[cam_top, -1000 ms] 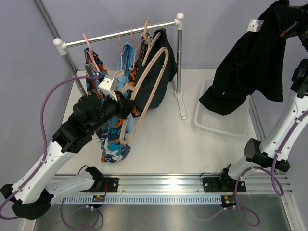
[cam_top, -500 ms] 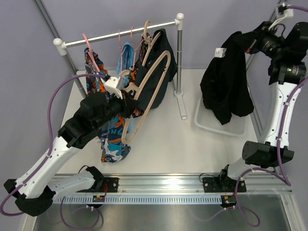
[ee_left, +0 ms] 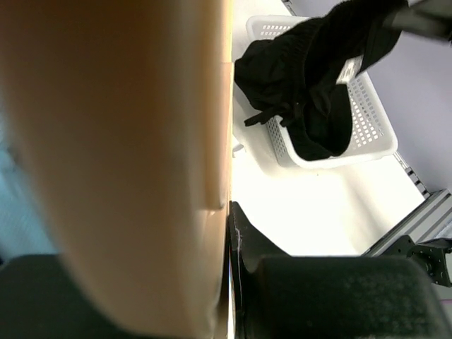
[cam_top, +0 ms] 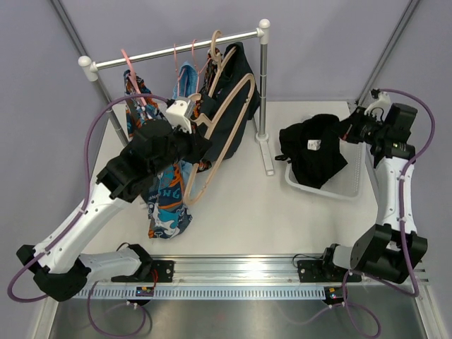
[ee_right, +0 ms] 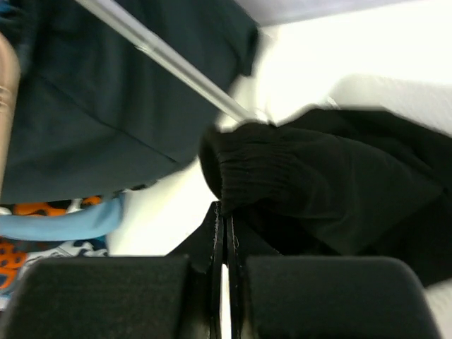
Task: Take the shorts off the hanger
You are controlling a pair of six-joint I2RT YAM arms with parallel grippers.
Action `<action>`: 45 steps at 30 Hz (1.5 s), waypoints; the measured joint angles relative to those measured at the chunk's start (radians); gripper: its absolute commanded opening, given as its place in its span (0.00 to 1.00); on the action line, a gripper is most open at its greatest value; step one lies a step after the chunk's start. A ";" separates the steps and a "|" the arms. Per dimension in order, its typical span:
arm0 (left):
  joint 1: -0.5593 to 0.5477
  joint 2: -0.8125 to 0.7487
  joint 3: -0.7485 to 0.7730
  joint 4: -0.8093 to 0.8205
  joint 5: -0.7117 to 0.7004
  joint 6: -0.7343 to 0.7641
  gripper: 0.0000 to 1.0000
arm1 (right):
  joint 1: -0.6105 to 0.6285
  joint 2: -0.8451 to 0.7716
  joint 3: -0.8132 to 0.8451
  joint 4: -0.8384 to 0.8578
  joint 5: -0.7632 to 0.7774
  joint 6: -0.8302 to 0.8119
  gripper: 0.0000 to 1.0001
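One black pair of shorts (cam_top: 311, 152) is off and slumped over the rim of the white basket (cam_top: 349, 189), with the right tool (ee_right: 226, 229) pinched shut on its waistband. The left tool (cam_top: 192, 121) clamps the beige hanger (ee_left: 127, 155) below the rail (cam_top: 176, 53). Another dark pair (cam_top: 240, 85) hangs there, but I'd call it nearly done.
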 measured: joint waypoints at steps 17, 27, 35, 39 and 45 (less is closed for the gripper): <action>-0.025 0.318 0.327 -0.114 -0.101 -0.047 0.00 | -0.061 0.144 -0.079 -0.242 0.084 -0.358 0.35; -0.027 0.574 0.671 -0.207 -0.220 0.024 0.00 | -0.062 0.131 -0.029 -0.315 0.011 -0.457 0.76; 0.005 0.753 0.904 -0.247 -0.270 0.088 0.00 | -0.062 0.075 -0.036 -0.315 -0.059 -0.457 0.82; 0.039 0.793 0.915 -0.222 -0.247 0.095 0.00 | -0.062 0.056 -0.055 -0.313 -0.093 -0.453 0.83; 0.086 0.853 0.938 -0.156 -0.220 0.097 0.00 | -0.062 0.020 -0.128 -0.292 -0.124 -0.440 0.83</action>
